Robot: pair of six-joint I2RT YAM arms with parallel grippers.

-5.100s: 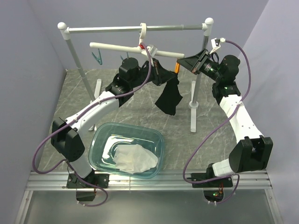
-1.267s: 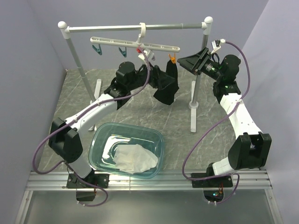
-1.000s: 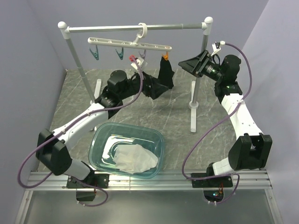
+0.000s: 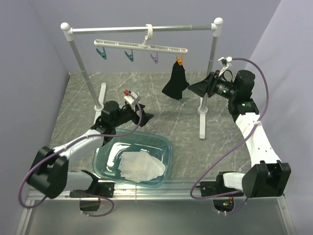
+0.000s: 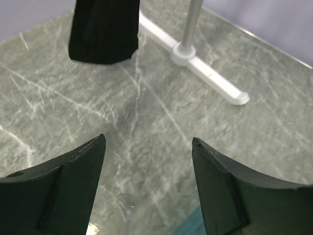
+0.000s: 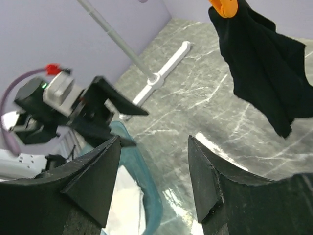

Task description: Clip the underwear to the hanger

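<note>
The black underwear (image 4: pixel 176 83) hangs from the orange peg (image 4: pixel 179 60) at the right end of the white hanger (image 4: pixel 142 46), which hooks onto the rack's top rail. In the right wrist view the underwear (image 6: pixel 266 73) fills the upper right below the orange peg (image 6: pixel 222 7); in the left wrist view its lower hem (image 5: pixel 104 32) shows at top left. My left gripper (image 4: pixel 142 116) sits low over the table by the tub's far rim, open and empty (image 5: pixel 148 142). My right gripper (image 4: pixel 198 88) hovers right of the underwear, open and empty (image 6: pixel 154 139).
A teal plastic tub (image 4: pixel 164 147) holding a white cloth (image 4: pixel 141 166) sits at the near middle. The tall white-and-metal rack (image 4: pixel 205 78) stands across the back, its feet (image 5: pixel 210 73) on the marble table. Two teal pegs (image 4: pixel 100 53) and a purple peg (image 4: pixel 154 58) hang bare.
My left gripper has let go of the underwear and dropped back down toward the tub. My right gripper has lowered away from the hanger. The underwear now hangs free from the orange peg.
</note>
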